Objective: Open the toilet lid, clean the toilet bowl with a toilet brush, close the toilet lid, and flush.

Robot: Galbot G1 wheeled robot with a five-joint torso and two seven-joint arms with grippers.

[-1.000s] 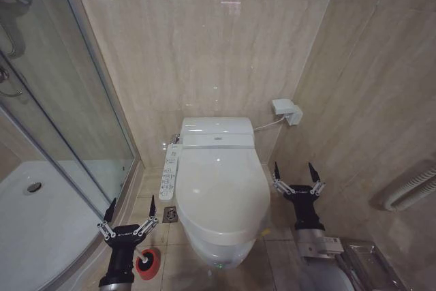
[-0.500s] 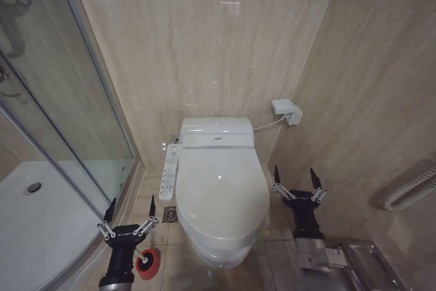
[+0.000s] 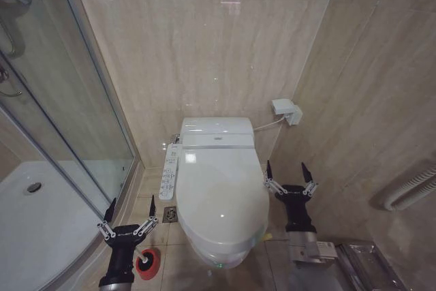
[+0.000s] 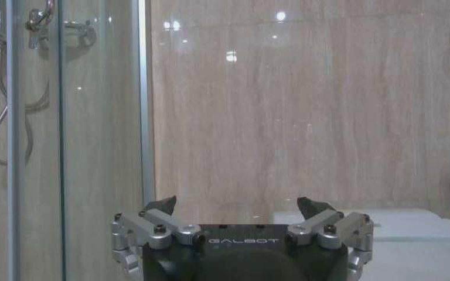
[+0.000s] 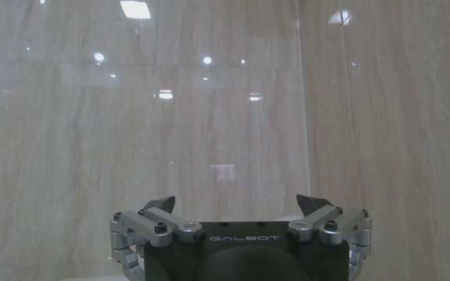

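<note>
glossy white plastic toilet lid (image 3: 221, 192) lying shut over toilet bowl (image 3: 219, 253) | step: lid opening, not yet begun | right gripper (image 3: 285, 175) hovering spread just beside lid's right edge, wall close behind | left gripper (image 3: 129, 215) hanging spread above red holder cup (image 3: 148, 262) | next: hooking under front rim, lifting toward tank (image 3: 216, 131)

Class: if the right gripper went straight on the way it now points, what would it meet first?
Probably the tiled back wall. The open right gripper points at it beside the toilet lid, with nothing visible between; depth is uncertain.
</note>
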